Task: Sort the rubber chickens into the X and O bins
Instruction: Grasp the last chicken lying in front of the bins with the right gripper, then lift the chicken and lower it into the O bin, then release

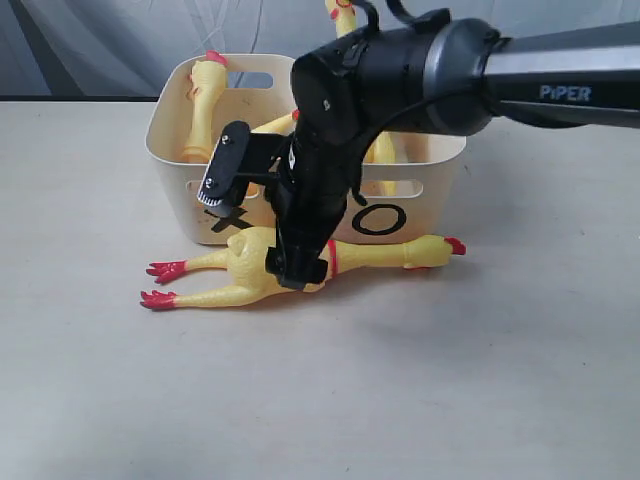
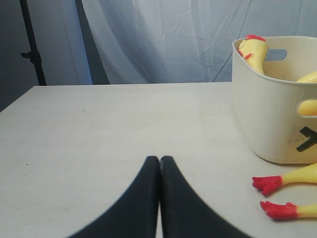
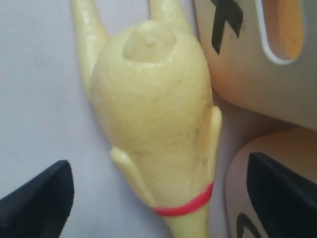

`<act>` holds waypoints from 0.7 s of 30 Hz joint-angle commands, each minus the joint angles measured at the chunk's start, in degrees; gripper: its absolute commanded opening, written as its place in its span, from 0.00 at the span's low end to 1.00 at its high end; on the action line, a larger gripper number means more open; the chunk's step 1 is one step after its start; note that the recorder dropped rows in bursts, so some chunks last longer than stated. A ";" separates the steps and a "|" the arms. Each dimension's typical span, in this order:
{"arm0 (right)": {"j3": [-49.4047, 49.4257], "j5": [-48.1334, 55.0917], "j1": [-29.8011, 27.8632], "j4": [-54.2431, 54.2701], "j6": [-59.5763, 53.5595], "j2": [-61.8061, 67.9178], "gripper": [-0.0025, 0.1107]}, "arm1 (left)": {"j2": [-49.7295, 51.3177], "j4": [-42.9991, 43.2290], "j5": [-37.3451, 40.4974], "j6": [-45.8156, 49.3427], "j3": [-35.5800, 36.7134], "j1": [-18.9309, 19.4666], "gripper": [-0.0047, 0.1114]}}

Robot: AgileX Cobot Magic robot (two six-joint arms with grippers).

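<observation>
A long yellow rubber chicken (image 1: 235, 275) lies on the table in front of the bins, red feet to the left, head to the right. My right gripper (image 1: 300, 268) reaches down over its body, open, one finger on each side near the red neck band. In the right wrist view the gripper (image 3: 163, 198) straddles the chicken (image 3: 148, 99), with the X bin (image 3: 233, 74) and the O bin (image 3: 238, 183) close beside it. My left gripper (image 2: 159, 158) is shut on nothing, high over the table left of the X bin (image 2: 272, 114).
The X bin (image 1: 180, 190) and the O bin (image 1: 435, 200) stand side by side at the back. A chicken (image 1: 200, 100) leans in the X bin's left corner, and other yellow chicken parts (image 1: 380, 150) show behind the arm. A curtain hangs behind the table.
</observation>
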 commanded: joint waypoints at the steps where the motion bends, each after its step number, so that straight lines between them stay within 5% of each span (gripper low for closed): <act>1: 0.16 -8.33 -0.19 0.31 -0.08 4.13 0.80 | -0.30 0.04 -0.18 -0.23 -0.14 -0.20 0.04; 5: 0.16 -13.94 -0.19 1.81 -0.08 6.97 0.80 | -0.30 0.04 -0.18 -0.23 -0.14 -0.20 0.04; 7: 0.16 -13.29 -0.19 4.45 -0.08 8.94 0.71 | -0.30 0.04 -0.18 -0.23 -0.14 -0.20 0.04; 10: 0.16 -9.74 -0.19 5.44 -0.08 10.16 0.35 | -0.30 0.04 -0.18 -0.23 -0.14 -0.20 0.04; 11: 0.16 -5.79 -0.19 5.44 0.03 10.25 0.03 | -0.30 0.04 -0.18 -0.23 -0.14 -0.20 0.04; 16: 0.05 10.93 3.37 7.12 -0.11 1.73 0.01 | -0.30 0.04 -0.18 -0.23 -0.14 -0.20 0.04; 21: 0.05 -6.24 6.06 12.21 -1.85 -20.05 0.01 | -0.30 0.04 -0.18 -0.23 -0.14 -0.20 0.04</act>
